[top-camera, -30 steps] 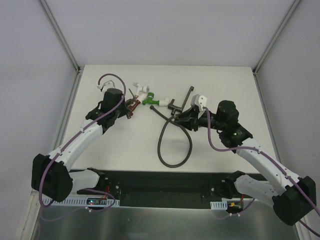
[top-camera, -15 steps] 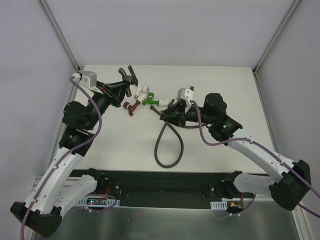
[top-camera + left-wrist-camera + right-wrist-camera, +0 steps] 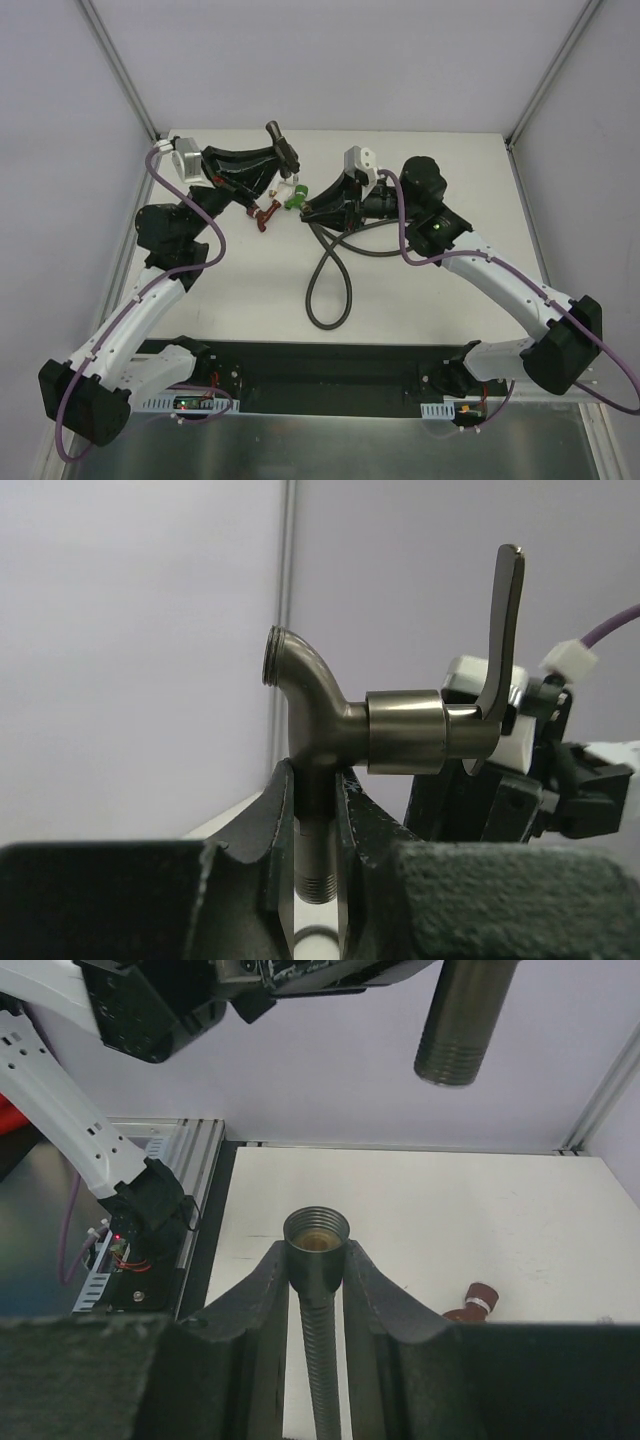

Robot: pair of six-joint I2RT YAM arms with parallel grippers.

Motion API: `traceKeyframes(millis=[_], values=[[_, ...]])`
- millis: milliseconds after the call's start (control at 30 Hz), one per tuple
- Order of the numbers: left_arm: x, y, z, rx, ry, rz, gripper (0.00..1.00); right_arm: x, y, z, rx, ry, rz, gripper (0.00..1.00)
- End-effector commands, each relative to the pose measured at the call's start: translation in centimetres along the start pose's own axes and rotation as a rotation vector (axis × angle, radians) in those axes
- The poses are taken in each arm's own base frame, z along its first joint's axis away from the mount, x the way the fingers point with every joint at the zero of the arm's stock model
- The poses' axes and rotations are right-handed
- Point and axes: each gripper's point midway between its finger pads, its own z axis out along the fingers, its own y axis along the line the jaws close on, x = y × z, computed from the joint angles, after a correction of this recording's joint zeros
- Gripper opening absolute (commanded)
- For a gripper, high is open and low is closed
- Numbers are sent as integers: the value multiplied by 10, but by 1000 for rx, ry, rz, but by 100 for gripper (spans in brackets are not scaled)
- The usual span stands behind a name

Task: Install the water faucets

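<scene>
White table (image 3: 450, 290) | left pincer (image 3: 315, 800) holds grey faucet (image 3: 400, 730) | right pincer (image 3: 316, 1255) holds hose (image 3: 322, 1380)

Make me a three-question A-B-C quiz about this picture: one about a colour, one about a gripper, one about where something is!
1. What colour is the lever faucet in the left gripper?
A green
B dull grey
C white

2. The right gripper is:
A wide open
B shut on the hose end
C shut on nothing

3. Where is the red faucet?
A on the table
B in the left gripper
C in the right gripper

Answers:
1 B, its metal body looks grey.
2 B, both fingers press against the hose's threaded end.
3 A, it lies on the table below the arms.
</scene>
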Motion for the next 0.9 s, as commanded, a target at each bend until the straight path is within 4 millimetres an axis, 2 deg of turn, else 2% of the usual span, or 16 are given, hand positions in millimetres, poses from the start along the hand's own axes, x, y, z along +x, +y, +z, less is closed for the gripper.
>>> traceKeyframes(millis=[0,133,300,600,867], values=[[-74,-49,10,228,-259,4,0,-44,15,-2,-77,-102,-93,2],[-74,-48,15,250,-327,-99,0,-52,17,-10,-56,-115,-101,2],[-67,-64,19,298,-298,-142,0,-56,12,-19,5,-127,-118,1],[-55,-93,23,348,-249,-122,0,-62,0,-22,79,-148,-107,2],[-38,-98,29,339,-200,-88,0,-60,-6,-35,149,-154,-82,2]])
